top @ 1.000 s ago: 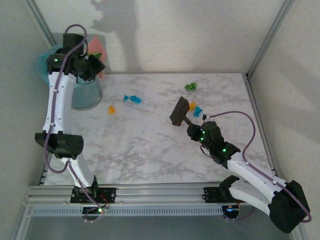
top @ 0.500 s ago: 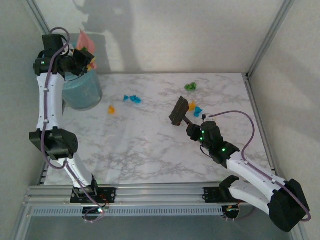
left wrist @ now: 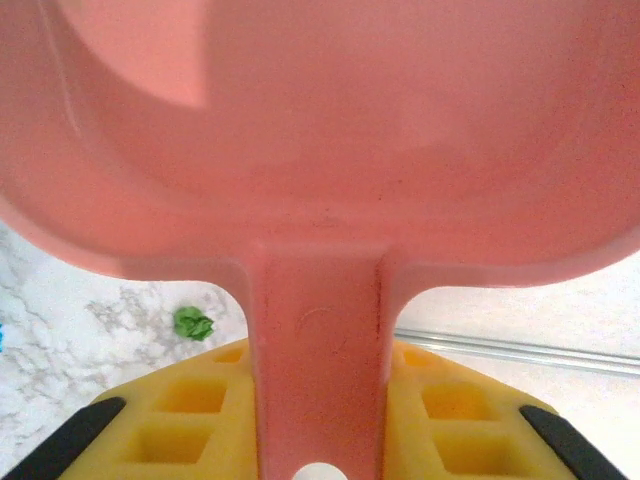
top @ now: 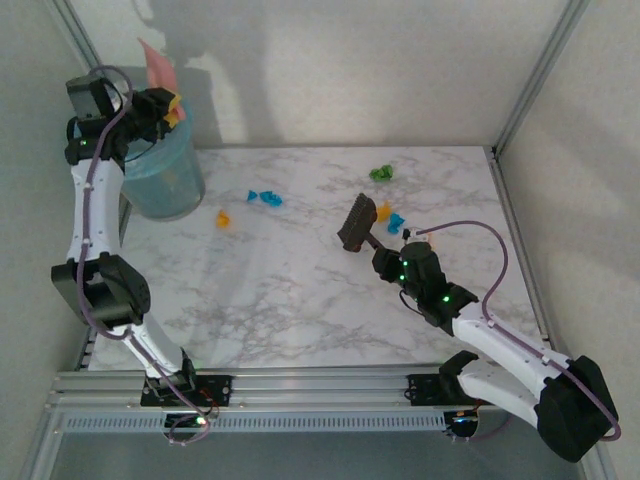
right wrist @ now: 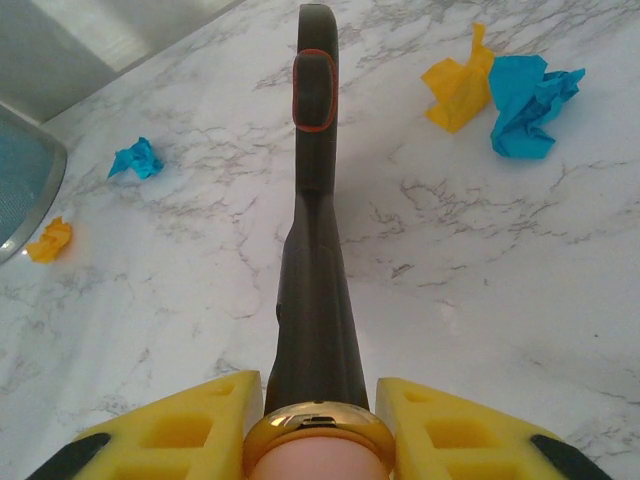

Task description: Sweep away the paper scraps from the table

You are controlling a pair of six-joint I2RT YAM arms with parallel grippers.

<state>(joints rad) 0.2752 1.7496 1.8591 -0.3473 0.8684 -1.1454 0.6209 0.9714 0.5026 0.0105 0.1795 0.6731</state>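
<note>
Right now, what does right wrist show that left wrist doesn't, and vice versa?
Right wrist, not left: brush in the right gripper; orange scrap right of it, second orange scrap far left by the bin edge.
Left wrist, not right: pink dustpan held by its handle in the left gripper, green scrap, rail.
Both: marble table, yellow fingers shut on a handle. Blue scraps are plain in right wrist; left wrist has a blue sliver at its left edge, too small to tell.

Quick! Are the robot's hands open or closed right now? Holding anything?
Left gripper: closed, holding the pink dustpan by its handle.
Right gripper: closed, holding the brush by its handle.
</note>
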